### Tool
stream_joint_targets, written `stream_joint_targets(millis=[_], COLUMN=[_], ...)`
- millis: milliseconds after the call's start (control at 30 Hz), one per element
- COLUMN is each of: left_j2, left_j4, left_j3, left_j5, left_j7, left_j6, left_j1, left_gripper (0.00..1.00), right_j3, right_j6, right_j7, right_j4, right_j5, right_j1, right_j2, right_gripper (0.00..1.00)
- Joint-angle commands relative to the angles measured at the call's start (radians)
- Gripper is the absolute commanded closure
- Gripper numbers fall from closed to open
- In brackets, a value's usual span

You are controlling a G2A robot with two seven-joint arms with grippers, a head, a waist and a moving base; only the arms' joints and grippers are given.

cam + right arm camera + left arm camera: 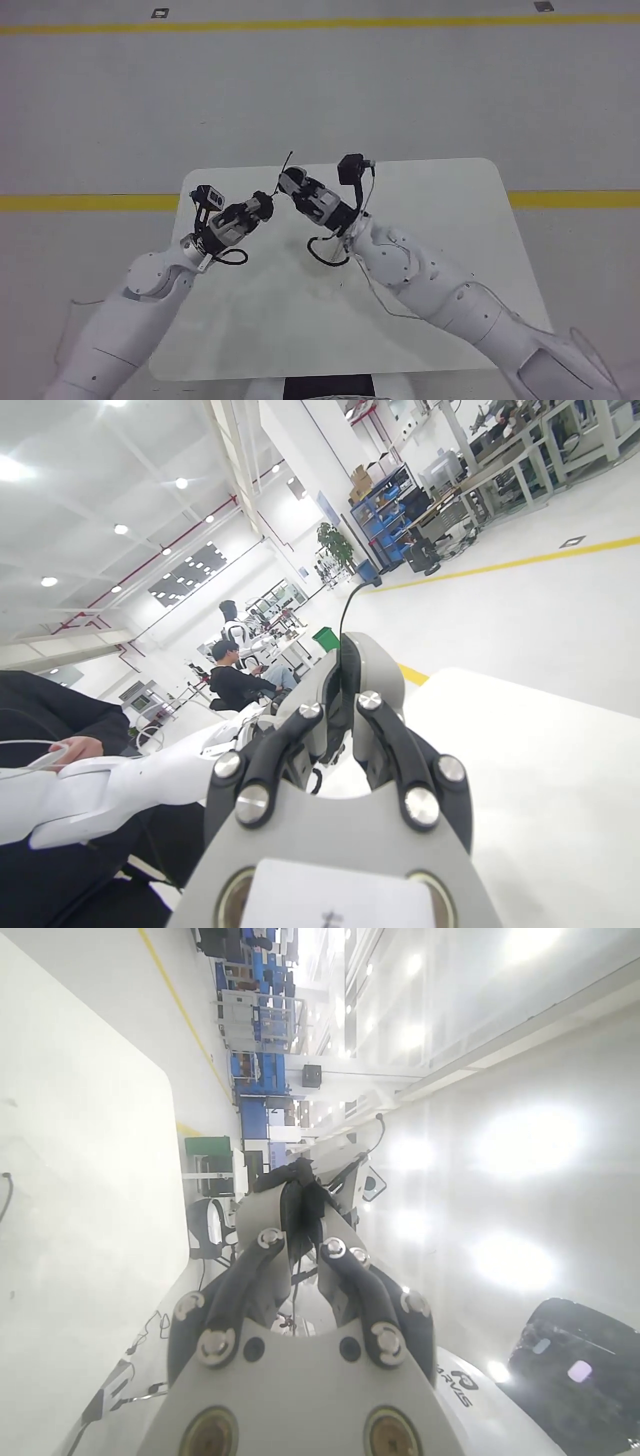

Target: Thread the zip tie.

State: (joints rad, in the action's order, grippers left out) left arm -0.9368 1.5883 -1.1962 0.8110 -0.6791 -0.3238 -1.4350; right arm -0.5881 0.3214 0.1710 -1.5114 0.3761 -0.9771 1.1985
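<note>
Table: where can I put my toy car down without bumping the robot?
The table is bare at its far right corner, beyond the right arm, and in the near middle between both arms. It is crowded at the far left, where the left gripper and right gripper meet at the zip tie.

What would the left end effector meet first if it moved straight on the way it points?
Probably the right end effector, close ahead of the left end effector; depth is unclear.
</note>
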Motion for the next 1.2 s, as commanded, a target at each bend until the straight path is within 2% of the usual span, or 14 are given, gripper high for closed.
stream_joint_targets(millis=[0,533,1167], left_j2=[0.000,0.000,0.000], left_j4=[0.000,0.000,0.000], left_j3=[0.000,0.000,0.000], left_j5=[0.000,0.000,0.000], left_j7=[0.000,0.000,0.000], left_j6=[0.000,0.000,0.000], left_j1=[0.000,0.000,0.000], left_gripper=[1.00,1.00,1.00], right_j3=[-0.007,-0.040,-0.104], right_j6=[-0.007,-0.040,-0.022], right_j7=[0.014,0.029,0.014], right_j4=[-0.004,0.020,0.031], right_j5=[0.039,0.191,0.271], right_j1=[-0.009,-0.037,-0.070], right_j2=[0.004,0.047,0.078], right_gripper=[1.00,1.00,1.00])
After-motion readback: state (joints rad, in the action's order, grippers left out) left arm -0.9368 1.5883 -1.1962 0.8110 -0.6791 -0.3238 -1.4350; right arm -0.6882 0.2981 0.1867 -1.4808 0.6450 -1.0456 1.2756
